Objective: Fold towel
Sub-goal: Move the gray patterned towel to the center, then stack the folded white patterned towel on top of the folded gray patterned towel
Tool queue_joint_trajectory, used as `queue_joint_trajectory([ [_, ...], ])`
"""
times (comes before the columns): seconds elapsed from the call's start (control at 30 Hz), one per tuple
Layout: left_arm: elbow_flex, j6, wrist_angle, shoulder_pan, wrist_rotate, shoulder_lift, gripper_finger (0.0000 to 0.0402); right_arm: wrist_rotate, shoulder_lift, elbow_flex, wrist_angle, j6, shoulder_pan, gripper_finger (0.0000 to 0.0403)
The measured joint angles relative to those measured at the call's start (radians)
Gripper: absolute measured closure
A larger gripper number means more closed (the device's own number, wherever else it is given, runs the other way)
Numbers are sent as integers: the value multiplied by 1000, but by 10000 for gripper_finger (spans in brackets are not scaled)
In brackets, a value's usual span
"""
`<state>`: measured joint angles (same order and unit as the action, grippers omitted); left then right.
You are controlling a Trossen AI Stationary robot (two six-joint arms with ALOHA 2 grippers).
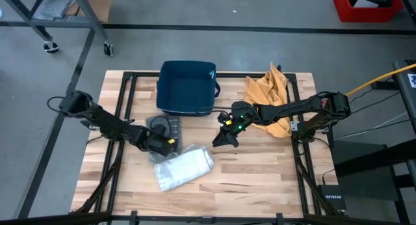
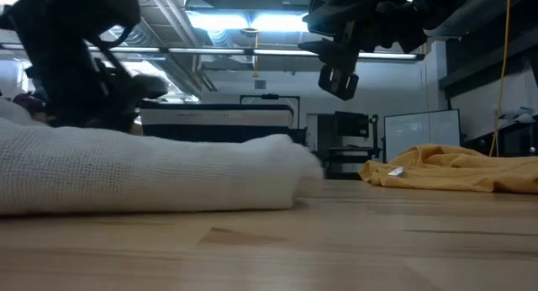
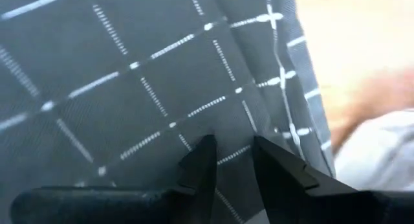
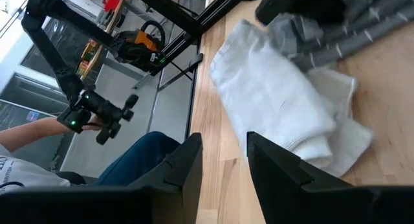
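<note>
Three towels, white (image 1: 184,168), grey (image 1: 161,125), yellow (image 1: 270,95), one blue bin (image 1: 187,103); left tool (image 1: 170,145), right tool (image 1: 224,141) both parted, empty.

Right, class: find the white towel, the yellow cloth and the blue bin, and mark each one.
white towel (image 1: 184,168), high view, middle of the folded bundle.
yellow cloth (image 1: 266,93), high view, upper part of the crumpled heap.
blue bin (image 1: 186,86), high view, its inside floor.

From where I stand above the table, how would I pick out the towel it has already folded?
Find the blue bin at the back of the wooden table. Come toward the front edge, past the dark checked cloth under the left hand. The white towel lies there as a neat pale bundle, unlike the crumpled orange cloth at back right.
</note>
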<state>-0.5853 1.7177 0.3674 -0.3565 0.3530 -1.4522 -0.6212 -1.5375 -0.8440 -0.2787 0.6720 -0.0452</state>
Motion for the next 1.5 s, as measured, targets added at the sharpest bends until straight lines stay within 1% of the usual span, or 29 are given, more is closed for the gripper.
queue_joint_trajectory([
  [0.07, 1, -36, -87, 5, 0, -24, 304, 0, 0, 0, 1, 0, 1, 276],
  [0.13, 1, -102, -154, 12, -7, -42, 304, 1, 0, 0, 18, 0, 12, 276],
  [0.2, 2, -145, -197, 17, -13, -49, 304, 3, 0, 0, 53, 0, 26, 276],
  [0.3, 4, -167, -259, 18, -15, -51, 304, 5, 0, 0, 112, -8, 64, 276],
  [0.4, 4, -245, -334, 17, -28, -54, 304, 15, 0, 0, 146, -29, 103, 276],
  [0.5, 4, -306, -355, 5, -66, -54, 304, 29, 0, 0, 150, -30, 134, 276],
  [0.6, 2, -313, -356, -12, -72, -54, 304, 35, 0, 0, 151, -30, 153, 276],
  [0.7, 2, -375, -354, -30, -90, -54, 304, 35, 0, 0, 151, -30, 159, 276],
  [0.77, 1, -378, -354, -43, -103, -49, 304, 35, 0, 0, 151, -30, 159, 276],
  [0.8, 1, -350, -354, -49, -82, -45, 304, 35, 0, 0, 151, -30, 158, 276],
  [0.87, 2, -300, -354, -55, 0, -31, 304, 39, 0, 0, 150, -30, 157, 276],
  [0.97, 1, -298, -357, -52, 106, -1, 304, 64, 0, 0, 149, -31, 157, 276],
  [1.07, 1, -305, -348, -39, 140, 23, 304, 62, 0, 0, 148, -31, 157, 276],
  [1.23, 1, -280, -356, -19, 141, 42, 304, 47, 0, 0, 149, -20, 157, 276],
  [1.27, 1, -257, -354, -19, 123, 41, 304, 46, 0, 0, 150, -6, 157, 276],
  [1.3, 1, -240, -354, -14, 83, 41, 304, 47, 0, 0, 150, 16, 157, 276],
  [1.33, 1, -218, -358, -9, 22, 41, 304, 51, 0, 0, 151, 48, 157, 276],
  [1.43, 1, -135, -357, 8, -223, 55, 304, 53, 0, 0, 164, 152, 159, 276],
  [1.47, 1, -119, -359, 5, -283, 61, 304, 56, 0, 0, 175, 168, 168, 276],
  [1.5, 1, -109, -359, -7, -316, 67, 304, 65, 1, 0, 187, 182, 175, 276],
])
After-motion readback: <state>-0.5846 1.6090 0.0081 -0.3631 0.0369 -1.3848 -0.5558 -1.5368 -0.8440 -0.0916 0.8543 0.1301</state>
